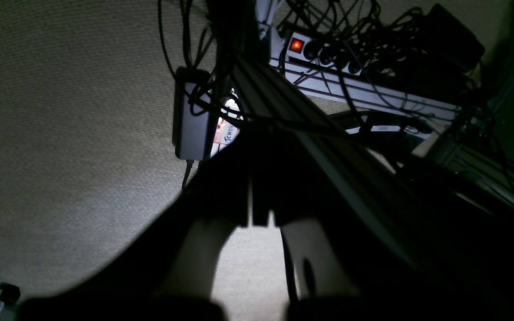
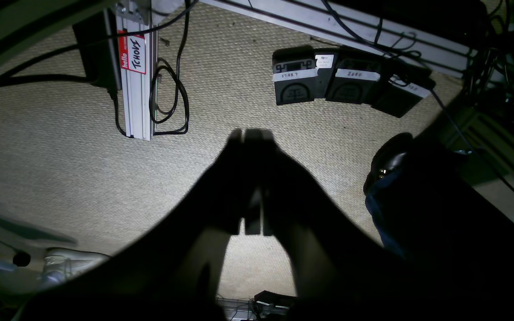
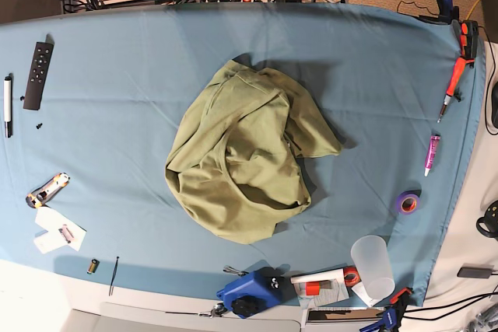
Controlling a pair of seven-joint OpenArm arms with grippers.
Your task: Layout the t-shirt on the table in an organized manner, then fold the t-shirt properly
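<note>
The olive-green t-shirt (image 3: 241, 161) lies crumpled in a heap at the middle of the light blue table (image 3: 117, 130), bunched and folded over itself. Both arms show at the top edge of the base view. Both wrist views look down at beige carpet, away from the table top. My left gripper (image 1: 254, 147) is a dark silhouette with its fingers pressed together and nothing between them. My right gripper (image 2: 252, 133) is likewise shut and empty, its tips meeting over the carpet. The t-shirt is out of both wrist views.
Around the table's edges lie a black remote (image 3: 38, 75), a pen (image 3: 8, 105), a utility knife (image 3: 47, 189), a blue tool (image 3: 249, 293), a clear cup (image 3: 372, 266), purple tape (image 3: 407, 203), a pink marker (image 3: 431, 155). Foot pedals (image 2: 295, 82) and a power strip (image 1: 296, 44) sit on the floor.
</note>
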